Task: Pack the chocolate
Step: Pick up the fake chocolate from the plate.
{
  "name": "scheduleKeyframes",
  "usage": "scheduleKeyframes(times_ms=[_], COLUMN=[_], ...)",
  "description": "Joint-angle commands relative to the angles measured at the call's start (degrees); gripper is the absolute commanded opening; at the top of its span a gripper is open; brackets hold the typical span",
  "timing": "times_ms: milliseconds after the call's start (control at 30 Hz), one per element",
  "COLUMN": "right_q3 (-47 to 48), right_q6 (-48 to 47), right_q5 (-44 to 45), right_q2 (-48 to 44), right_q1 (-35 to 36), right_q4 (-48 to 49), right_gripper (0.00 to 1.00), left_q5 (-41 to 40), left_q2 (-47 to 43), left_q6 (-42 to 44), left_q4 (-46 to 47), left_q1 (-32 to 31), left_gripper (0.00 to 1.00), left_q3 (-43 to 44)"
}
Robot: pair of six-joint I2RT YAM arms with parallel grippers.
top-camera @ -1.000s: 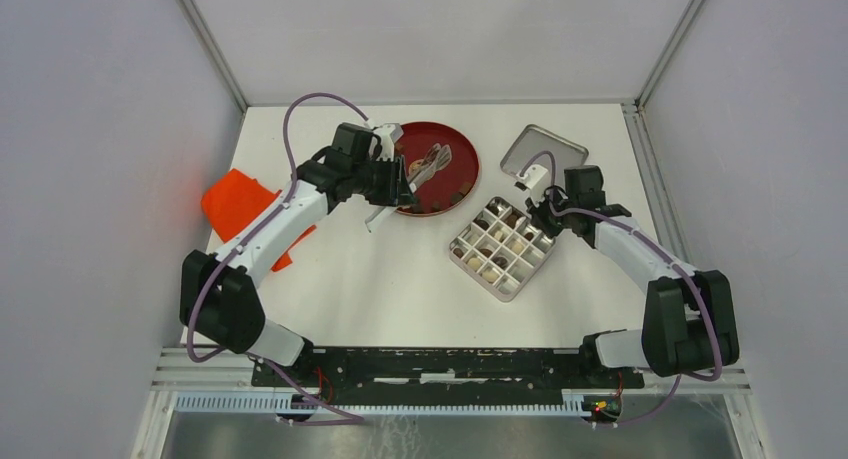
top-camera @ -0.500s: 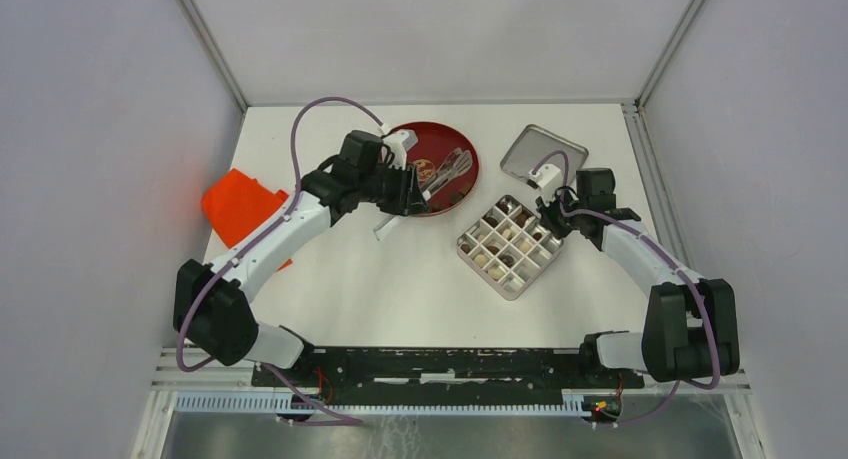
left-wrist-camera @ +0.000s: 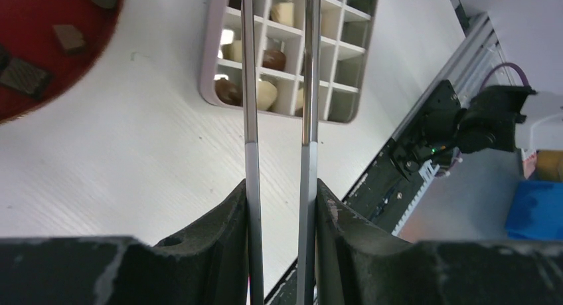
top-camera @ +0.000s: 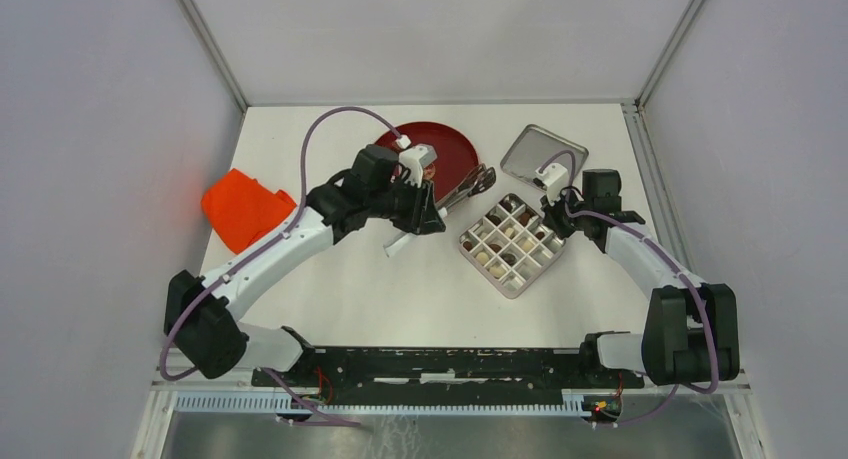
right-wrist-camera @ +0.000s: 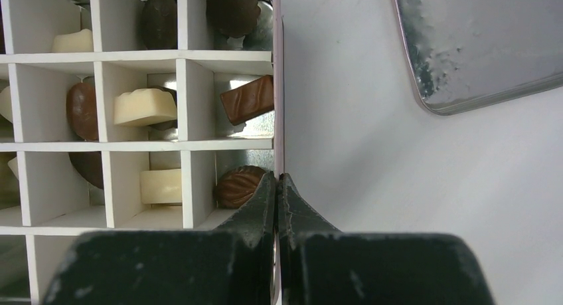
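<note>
The left gripper (left-wrist-camera: 279, 199) grasps the metal tweezers (left-wrist-camera: 251, 119), both blades pressed between its fingers; the tips run out of view above the divided box (right-wrist-camera: 275, 66), so whether they hold a piece is unclear. The right gripper (right-wrist-camera: 277, 185) is pinched tight on that box's wall. Most chocolate (right-wrist-camera: 143, 105) sits in its compartments, right of the table's (top-camera: 400, 289) centre. A few pieces lie on the red plate (left-wrist-camera: 33, 12) by the far edge.

Orange bag (top-camera: 243, 209)? L; tin lid (top-camera: 541, 154) R
</note>
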Motion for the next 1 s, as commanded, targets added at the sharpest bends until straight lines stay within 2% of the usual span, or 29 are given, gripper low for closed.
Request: scheduleKeyframes(times_ms=[0, 267, 433, 667, 967], right_q3=[0.23, 0.32, -0.04, -0.12, -0.32], right_q6=[1.33, 2.47, 3.36, 3.27, 2.84], right_q5=[-2.29, -3.19, -3.35, -4.33, -4.86], right_q2=[-2.20, -3.82, -5.66, -5.50, -5.24], right_q1=[-0.43, -0.78, -1.32, -2.03, -2.21], right_q4=[3.85, 4.61, 5.67, 5.50, 5.26], right_gripper=[0.00, 0.00, 0.00, 0.00, 0.00], left_q5=[-0.41, -3.31, -4.79, -10.12, -13.38], left_q2=[-6.65, -14.96, -17.11, -14.30, -9.69], left_q6=[-3.20, -7.26, -9.31, -8.79, -8.90], left_q4=[2.57, 3.21, 3.72, 4.99, 8.48], left_q1=[-4.29, -11.64, -15.14, -21.57, -24.96], left_gripper=[0.02, 0.02, 0.02, 0.02, 0.02], left_q3=[-2.68, -11.25, -14.20, -16.31, -16.71])
